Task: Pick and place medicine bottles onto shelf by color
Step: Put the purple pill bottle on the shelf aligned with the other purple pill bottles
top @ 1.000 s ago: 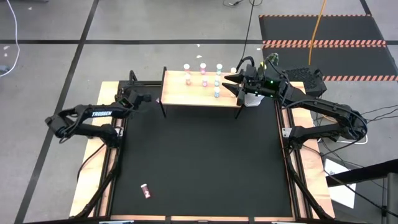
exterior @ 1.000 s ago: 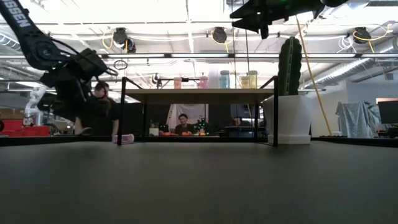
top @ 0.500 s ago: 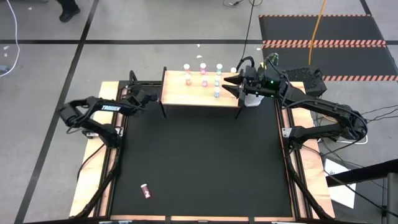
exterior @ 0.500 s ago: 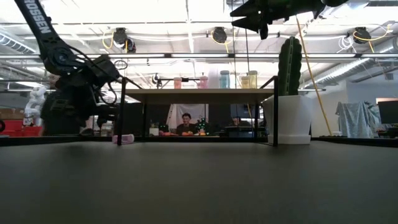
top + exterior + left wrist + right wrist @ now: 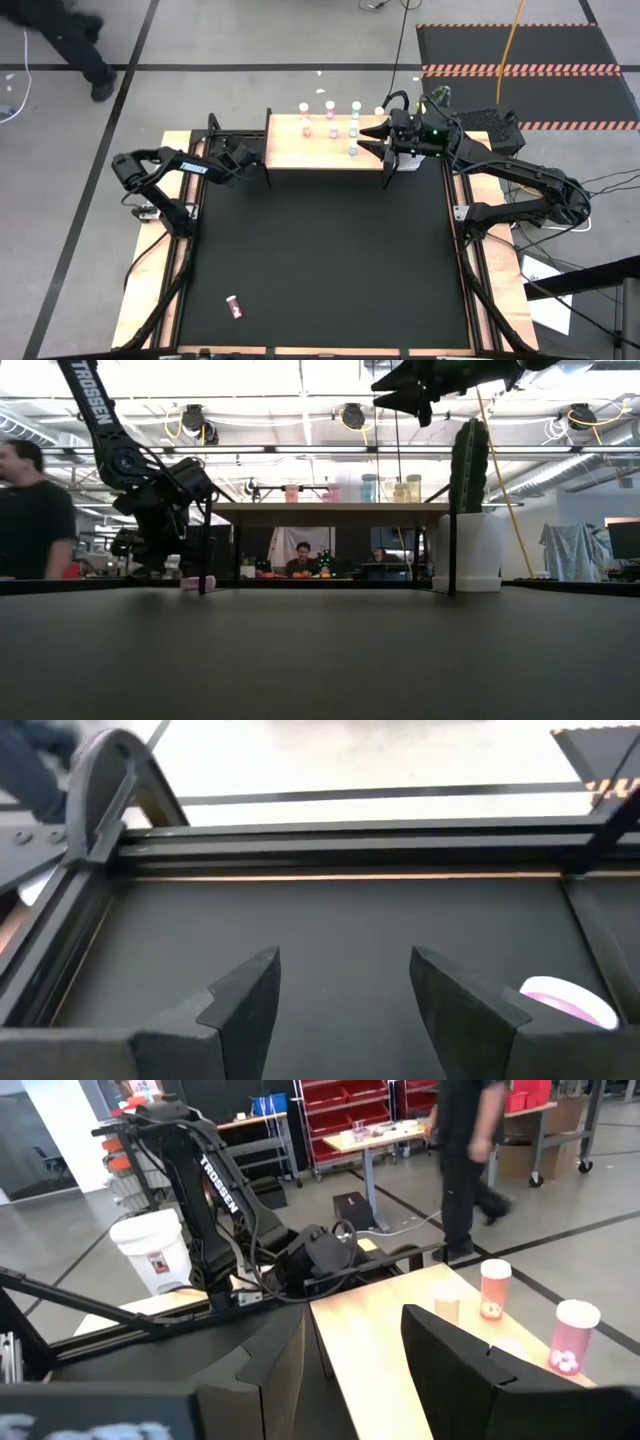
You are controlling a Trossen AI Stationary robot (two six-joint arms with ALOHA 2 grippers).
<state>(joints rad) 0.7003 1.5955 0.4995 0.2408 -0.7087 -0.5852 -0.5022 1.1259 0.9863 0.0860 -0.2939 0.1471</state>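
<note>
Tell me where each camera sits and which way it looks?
High view: above the table, looking straight down; both arms, the shelf, a pink bottle.
Low view: at tabletop height, looking level across; the left gripper, shelf, cactus pot.
Left wrist view: on the left arm, facing the mat; its open fingers.
Right wrist view: on the right arm, over the shelf; the right gripper is open.
Shared: the high and low views both show the shelf.

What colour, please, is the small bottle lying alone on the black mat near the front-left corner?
Pink, with a white cap; the small bottle shows best in the high view.
</note>
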